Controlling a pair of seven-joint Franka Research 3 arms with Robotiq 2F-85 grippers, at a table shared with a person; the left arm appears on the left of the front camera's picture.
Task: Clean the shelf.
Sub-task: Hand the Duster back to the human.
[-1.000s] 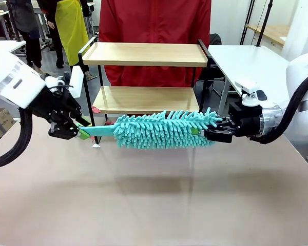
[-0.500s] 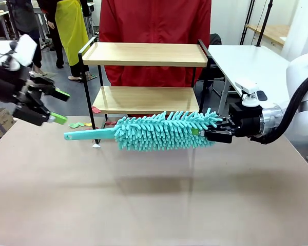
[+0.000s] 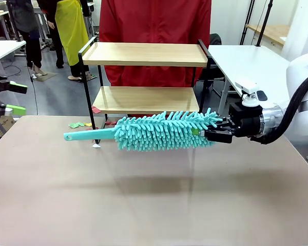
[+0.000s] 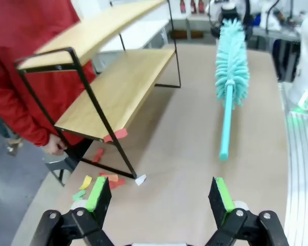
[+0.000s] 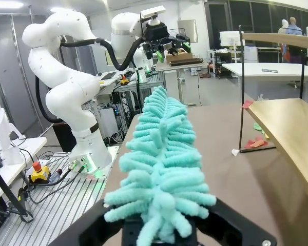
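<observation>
Standing at the table's (image 3: 154, 205) far edge, the shelf (image 3: 143, 54) has both boards bare, a person in red (image 3: 154, 20) directly behind it. My right gripper (image 3: 215, 135) is clamped on the teal duster's (image 3: 159, 130) fluffy end, held level before the lower board. My left gripper (image 3: 10, 97) hangs spread and empty at the left edge. Coloured paper scraps (image 3: 79, 124) lie by the shelf's left leg.

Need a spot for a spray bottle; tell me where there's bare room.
Both boards of the shelf are bare, and so is the near table in front of the duster. Crowded: paper scraps by the shelf's left leg.
</observation>
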